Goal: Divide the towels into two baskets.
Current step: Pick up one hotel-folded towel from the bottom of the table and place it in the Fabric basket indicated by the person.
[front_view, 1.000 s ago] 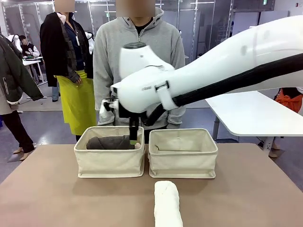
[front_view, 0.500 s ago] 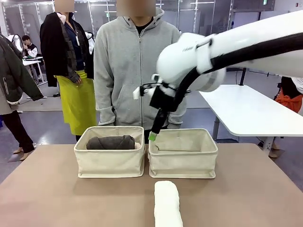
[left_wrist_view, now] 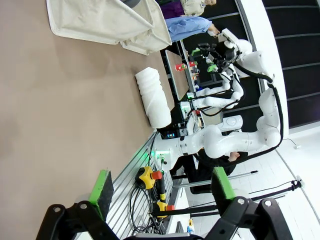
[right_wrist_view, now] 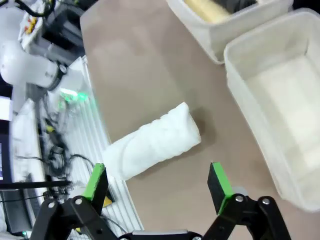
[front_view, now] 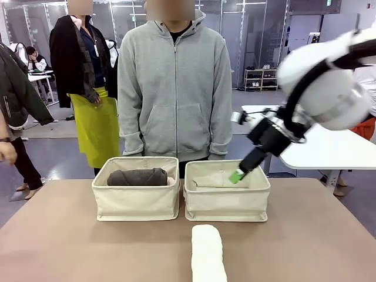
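Right end effector [front_view: 237, 175]: jaws wide, empty, hanging over the counter on the robot's side of the right basket [front_view: 226, 202], above the rim, tilted down.

White towel [front_view: 208, 252]: flat on the counter [front_view: 70, 247], on the robot's side of the right basket. It is near the front wall but not touching, with its long axis pointing away from the basket. In the right wrist view it lies between the two pads, well apart from them, no contact.

The right basket is empty.

Left basket [front_view: 136, 202] is just beside the right basket, holding the grey towel [front_view: 137, 177] and the yellow towel [right_wrist_view: 206, 10].

Left end effector [left_wrist_view: 162, 186]: jaws wide, empty, low over the counter, well apart from the right basket. The white towel lies between the two.
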You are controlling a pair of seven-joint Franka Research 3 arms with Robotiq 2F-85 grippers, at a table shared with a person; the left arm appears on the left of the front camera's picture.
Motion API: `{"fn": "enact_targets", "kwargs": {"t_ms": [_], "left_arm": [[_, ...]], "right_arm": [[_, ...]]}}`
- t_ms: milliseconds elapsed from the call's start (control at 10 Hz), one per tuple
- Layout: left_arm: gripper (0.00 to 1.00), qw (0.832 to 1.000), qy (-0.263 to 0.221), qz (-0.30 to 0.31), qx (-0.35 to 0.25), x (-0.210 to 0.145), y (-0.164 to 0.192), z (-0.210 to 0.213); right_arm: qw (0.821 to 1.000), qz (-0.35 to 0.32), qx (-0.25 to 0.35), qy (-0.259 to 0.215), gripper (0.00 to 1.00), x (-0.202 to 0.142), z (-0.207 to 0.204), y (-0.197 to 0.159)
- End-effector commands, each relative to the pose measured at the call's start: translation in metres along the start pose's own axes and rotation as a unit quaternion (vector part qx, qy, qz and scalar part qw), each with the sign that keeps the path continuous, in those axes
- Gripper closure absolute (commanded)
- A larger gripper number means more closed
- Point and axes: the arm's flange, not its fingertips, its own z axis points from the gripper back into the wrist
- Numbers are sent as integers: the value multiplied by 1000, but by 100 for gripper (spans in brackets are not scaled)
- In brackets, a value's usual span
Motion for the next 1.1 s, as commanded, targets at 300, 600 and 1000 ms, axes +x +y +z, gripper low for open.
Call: {"fn": "enact_targets", "kwargs": {"t_ms": [300,600,1000], "left_arm": [[0,1000,2,4,-5,-4,-4,2],[0,1000,2,4,-5,-4,-4,2],[0,1000,2,4,-5,-4,-4,2]], "right_arm": [[981,-131,34,-139,0,-176,74,-17],[944,-197,36,-264,0,-301,78,7],[918,-248,27,-307,0,-396,70,55]]}}
